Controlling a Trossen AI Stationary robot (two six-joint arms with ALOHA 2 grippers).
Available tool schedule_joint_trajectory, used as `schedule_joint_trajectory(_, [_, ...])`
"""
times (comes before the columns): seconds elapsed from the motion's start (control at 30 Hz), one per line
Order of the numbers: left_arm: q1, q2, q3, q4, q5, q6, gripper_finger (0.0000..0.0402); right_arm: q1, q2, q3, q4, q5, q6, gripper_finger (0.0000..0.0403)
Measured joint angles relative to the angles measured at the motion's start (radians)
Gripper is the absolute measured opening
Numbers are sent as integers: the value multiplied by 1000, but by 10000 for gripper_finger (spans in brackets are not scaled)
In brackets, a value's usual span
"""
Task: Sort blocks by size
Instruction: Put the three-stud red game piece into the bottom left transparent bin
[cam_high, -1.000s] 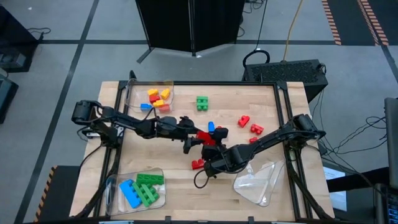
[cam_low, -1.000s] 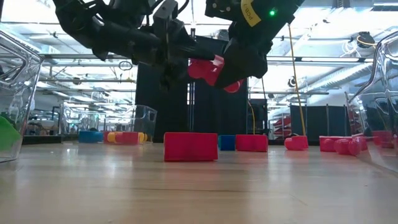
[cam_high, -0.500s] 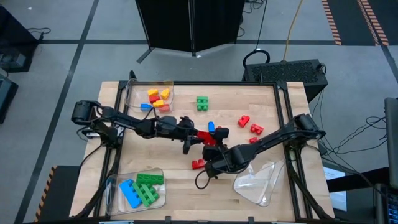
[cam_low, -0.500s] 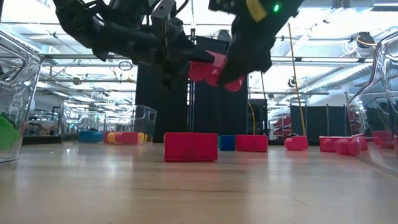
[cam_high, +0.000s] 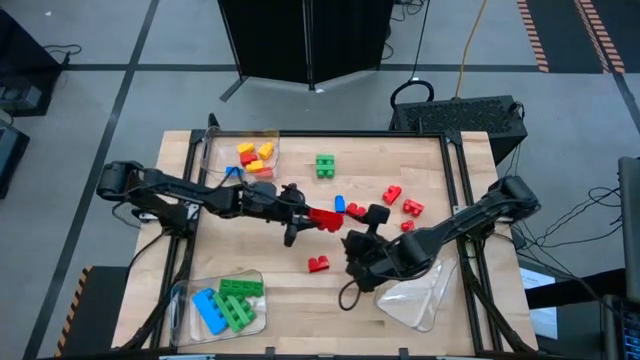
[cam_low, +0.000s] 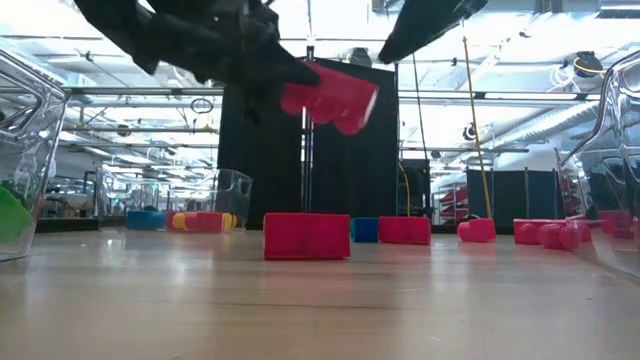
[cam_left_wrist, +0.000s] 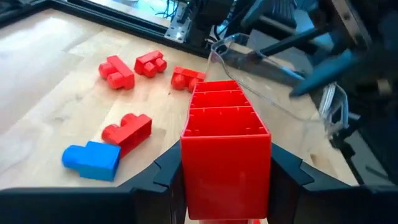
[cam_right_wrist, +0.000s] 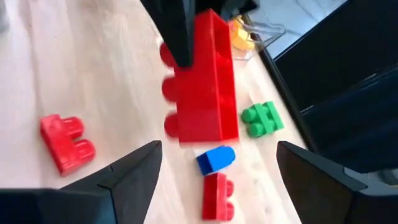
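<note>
Left wrist view: left gripper (cam_left_wrist: 225, 180) pinches a long, hollow red block (cam_left_wrist: 225, 149). Right gripper (cam_high: 358, 243), at three o'clock, gapes wide.

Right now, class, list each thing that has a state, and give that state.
Left pincer: shut on the long red block, held in the air.
Right pincer: open, empty.
Near-right clear tray: tipped on its side, empty.
Green block: resting on the table.
</note>
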Motion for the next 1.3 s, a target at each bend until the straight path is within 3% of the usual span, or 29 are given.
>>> schedule_joint_trajectory(0.27, [-35,-203,0,-404,1,181,147,48,-77,0,-107,3,194,306])
schedule_joint_trajectory(0.57, [-130,-474,0,-773,-72,90,147,64,-70,-27,-36,42,240,306])
schedule_joint_trajectory(0.7, [-178,-583,0,-860,-58,4,147,53,-70,-75,45,95,239,306])
schedule_joint_trajectory(1.0, [-340,-710,0,-961,190,-100,147,1,-69,-167,85,100,269,306])
schedule_joint_trajectory(1.3, [-467,-666,0,-994,176,-137,147,-36,-69,-213,118,46,293,306])
